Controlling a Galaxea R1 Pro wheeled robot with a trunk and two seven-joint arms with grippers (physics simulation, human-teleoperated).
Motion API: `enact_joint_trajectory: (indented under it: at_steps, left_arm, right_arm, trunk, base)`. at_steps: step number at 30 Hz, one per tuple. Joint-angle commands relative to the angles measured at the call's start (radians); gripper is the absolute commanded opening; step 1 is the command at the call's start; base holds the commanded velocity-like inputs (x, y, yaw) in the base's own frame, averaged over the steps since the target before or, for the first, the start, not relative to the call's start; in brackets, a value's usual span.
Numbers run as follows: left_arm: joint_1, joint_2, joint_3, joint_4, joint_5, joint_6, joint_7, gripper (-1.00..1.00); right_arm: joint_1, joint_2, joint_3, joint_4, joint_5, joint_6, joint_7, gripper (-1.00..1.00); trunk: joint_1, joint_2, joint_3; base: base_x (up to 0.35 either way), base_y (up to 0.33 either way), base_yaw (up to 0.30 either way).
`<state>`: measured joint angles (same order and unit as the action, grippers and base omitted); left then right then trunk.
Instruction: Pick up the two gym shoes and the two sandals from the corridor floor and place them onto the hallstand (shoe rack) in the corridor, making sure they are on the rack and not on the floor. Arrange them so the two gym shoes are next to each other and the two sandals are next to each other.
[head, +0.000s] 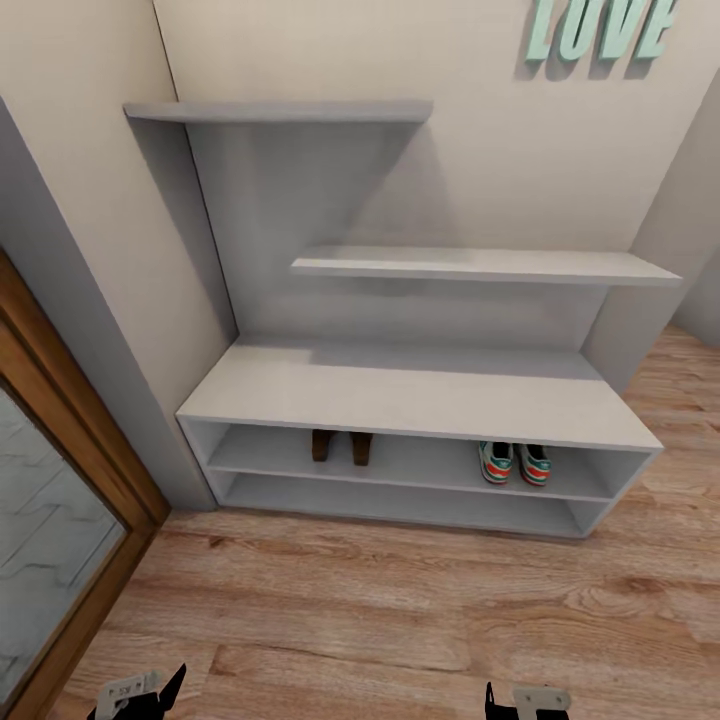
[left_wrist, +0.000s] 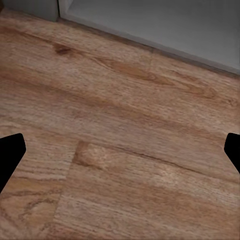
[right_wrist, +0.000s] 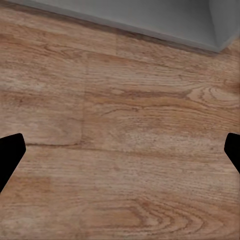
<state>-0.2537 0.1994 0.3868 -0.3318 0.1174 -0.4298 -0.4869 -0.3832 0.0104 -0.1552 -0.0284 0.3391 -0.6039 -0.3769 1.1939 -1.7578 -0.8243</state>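
Note:
The light grey hallstand (head: 420, 395) stands against the wall. On its upper open tier the two brown sandals (head: 340, 446) sit side by side left of centre. The two gym shoes (head: 516, 463), cream-white with green stripes and red-orange accents, sit side by side at the right of the same tier. My left gripper (head: 140, 695) and right gripper (head: 525, 702) hang low at the near edge of the head view, over the corridor floor (head: 380, 610). Both are open and hold nothing; each wrist view shows fingertips (left_wrist: 11, 155) (right_wrist: 11, 155) spread wide over bare planks.
A wood-framed mirror or door (head: 60, 520) leans at the left. Two staggered shelves (head: 480, 265) project from the wall above the bench. Teal "LOVE" letters (head: 600, 28) hang on the wall. The rack's base edge (left_wrist: 165, 25) (right_wrist: 150, 17) lies ahead of both grippers.

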Motion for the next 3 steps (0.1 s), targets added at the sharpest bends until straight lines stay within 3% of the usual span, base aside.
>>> enact_joint_trajectory:
  at_steps: [1,3]
  left_arm:
    - [-0.001,0.000,0.003,0.002,0.010,0.002,-0.010,1.00]
    - [0.000,0.000,0.003,0.002,0.010,0.002,-0.010,1.00]
  right_arm:
    - [-0.001,0.000,-0.007,0.001,0.011,-0.002,-0.005,1.00]
    - [-0.001,0.000,-0.007,0.001,0.011,-0.002,-0.005,1.00]
  trunk:
    - [0.000,0.000,-0.001]
    - [0.000,0.000,-0.001]
  base:
    - [0.000,0.000,0.000]
    - [0.000,0.000,0.000]
